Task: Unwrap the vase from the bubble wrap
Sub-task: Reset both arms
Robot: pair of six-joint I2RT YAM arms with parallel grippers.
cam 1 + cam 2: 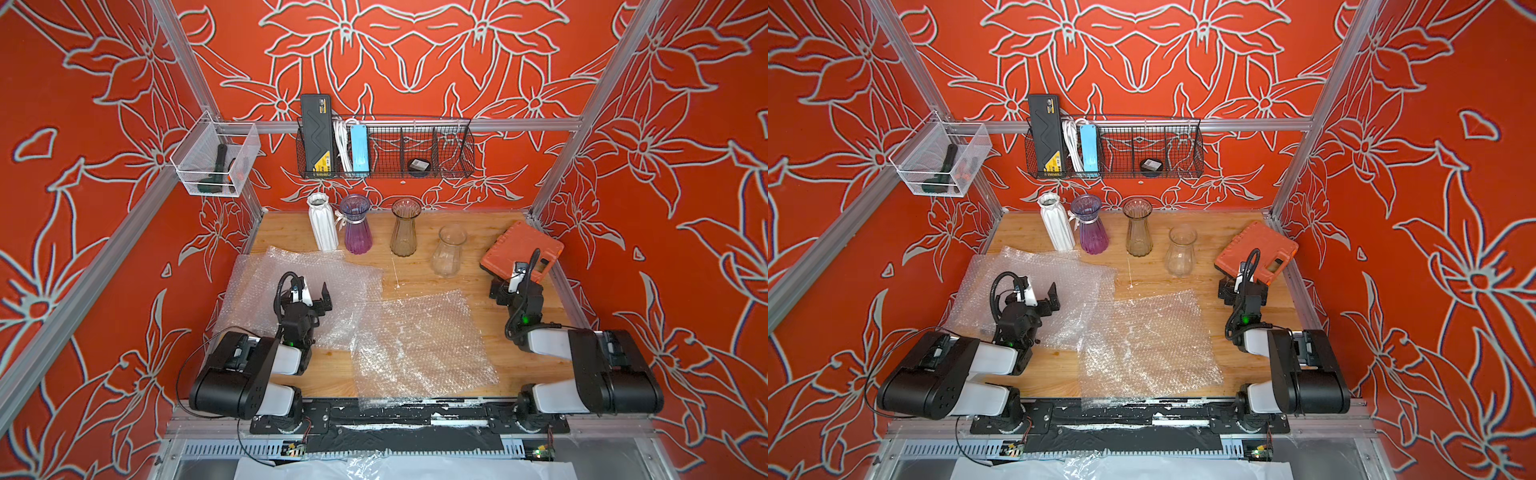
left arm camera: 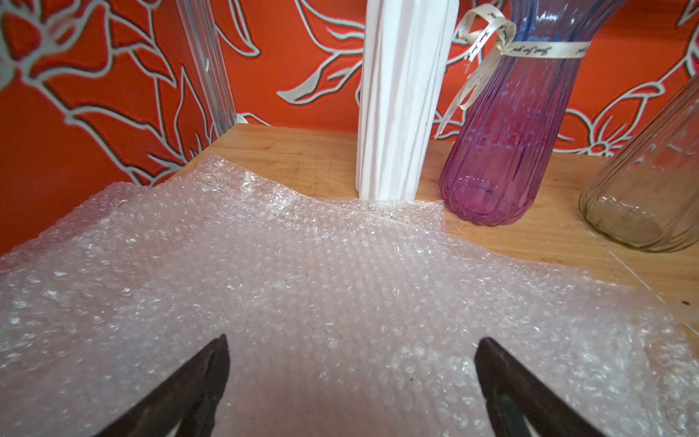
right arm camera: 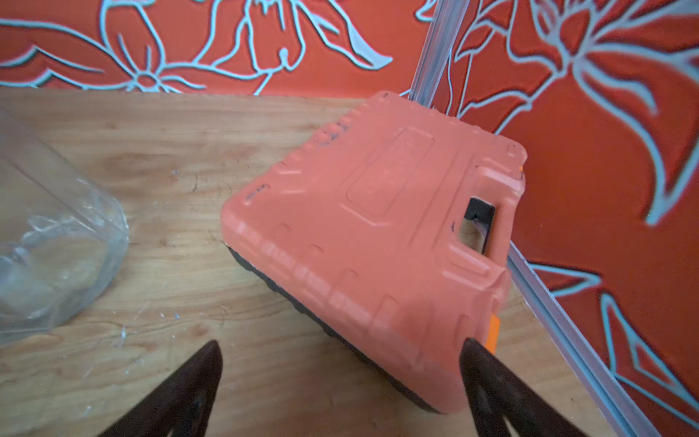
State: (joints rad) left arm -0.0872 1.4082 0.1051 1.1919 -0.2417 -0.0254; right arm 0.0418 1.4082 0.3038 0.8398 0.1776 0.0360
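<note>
Several bare vases stand upright along the back of the wooden table: a white ribbed vase [image 1: 322, 224], a purple one with a ribbon [image 1: 357, 228], an amber glass one [image 1: 404, 230] and a clear one [image 1: 449, 251]. Bubble wrap lies flat in sheets, one pile at the left [image 1: 266, 282] and one at the centre front [image 1: 419, 349]. My left gripper [image 1: 313, 291] hangs open over the left bubble wrap [image 2: 302, 265], with nothing between its fingers [image 2: 212, 370]. My right gripper [image 3: 340, 342] stands open just above the table, one fingertip beside the corner of an orange case, the clear vase [image 3: 45, 242] off to its side.
An orange tool case [image 1: 523, 249] lies at the back right against the frame rail. A black wire basket [image 1: 386, 153] hangs on the back wall and a white mesh bin [image 1: 212, 162] on the left post. Walls enclose the table on three sides.
</note>
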